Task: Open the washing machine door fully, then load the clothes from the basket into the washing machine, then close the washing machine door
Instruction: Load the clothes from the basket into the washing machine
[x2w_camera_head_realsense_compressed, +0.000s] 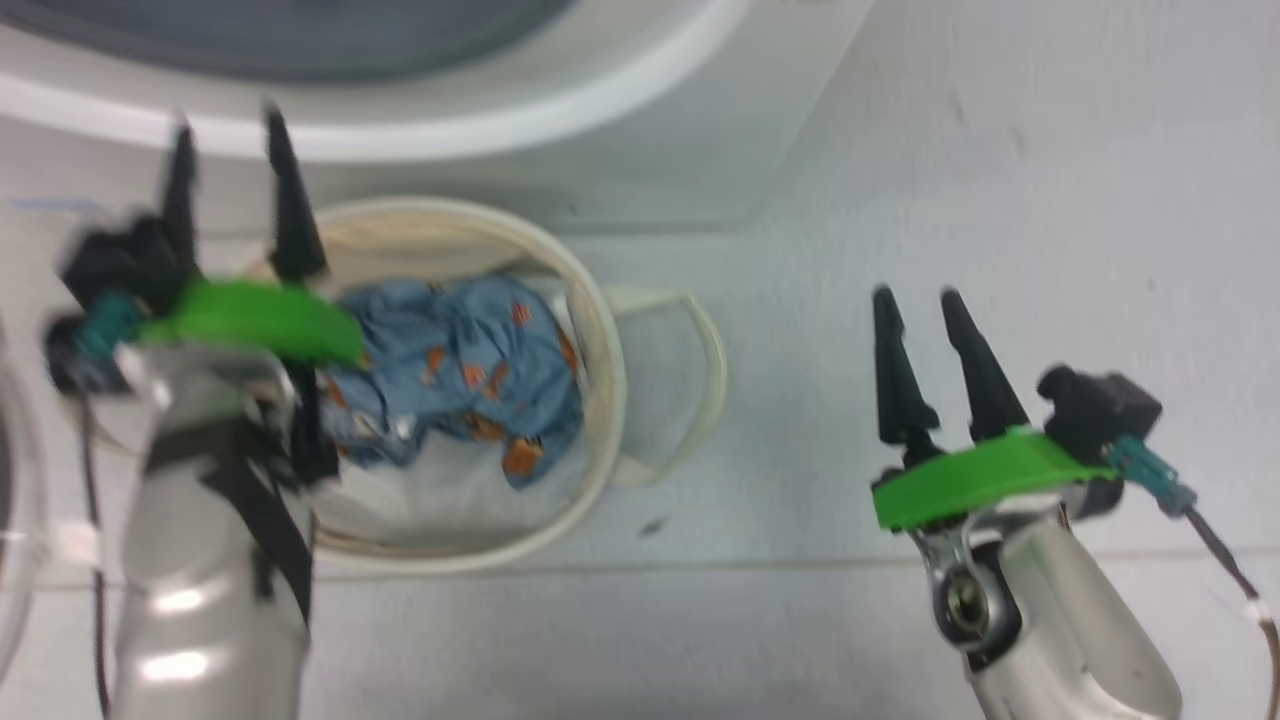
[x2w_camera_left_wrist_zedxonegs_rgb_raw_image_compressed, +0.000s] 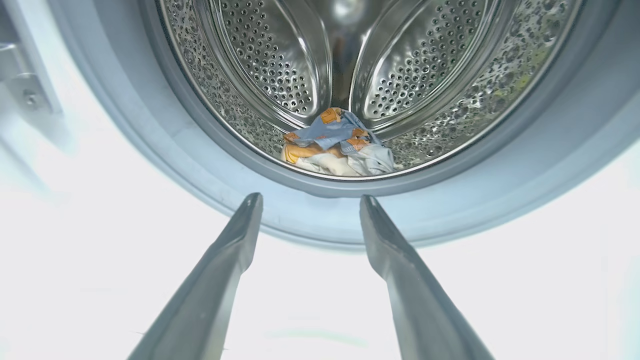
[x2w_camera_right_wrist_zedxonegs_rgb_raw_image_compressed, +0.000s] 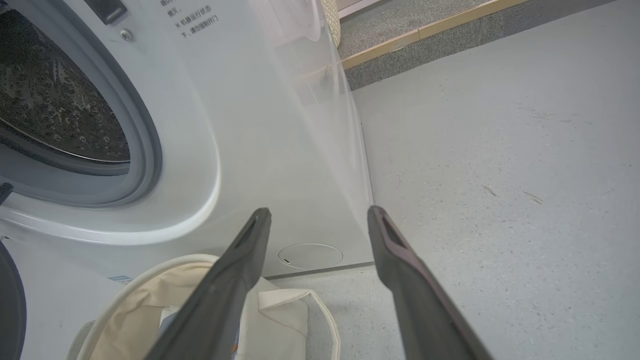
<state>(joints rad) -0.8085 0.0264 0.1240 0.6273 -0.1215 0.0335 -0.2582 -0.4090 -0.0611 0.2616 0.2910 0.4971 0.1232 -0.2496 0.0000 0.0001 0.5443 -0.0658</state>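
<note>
Head view: the washing machine (x2w_camera_head_realsense_compressed: 640, 130) runs across the picture at 12 o'clock. The basket (x2w_camera_head_realsense_compressed: 602, 330) stands on the floor (x2w_camera_head_realsense_compressed: 1000, 180) just in front of it, a little toward 9 o'clock of centre. A blue spotted garment (x2w_camera_head_realsense_compressed: 470, 360) lies crumpled inside the basket on white fabric, and one loop handle (x2w_camera_head_realsense_compressed: 700, 330) points toward 3 o'clock. The left gripper (x2w_camera_head_realsense_compressed: 227, 125) hangs over the basket's rim at 9 o'clock, blurred, its fingers apart with nothing between them and their tips up near the machine's front. The right gripper (x2w_camera_head_realsense_compressed: 915, 296) is at 4 o'clock over bare floor, well apart from the basket, its fingers also spread and empty.

In the left wrist view the spread fingers point at the open drum (x2w_camera_left_wrist_zedxonegs_rgb_raw_image_compressed: 280, 65), ringed by the grey seal (x2w_camera_left_wrist_zedxonegs_rgb_raw_image_compressed: 200, 145). A bundle of clothes (x2w_camera_left_wrist_zedxonegs_rgb_raw_image_compressed: 335, 145), blue with orange patches over cream and pale pieces, lies at the drum's 6 o'clock, just behind the seal.

In the right wrist view the fingers frame the machine's lower corner, with the basket at 7 o'clock.
</note>
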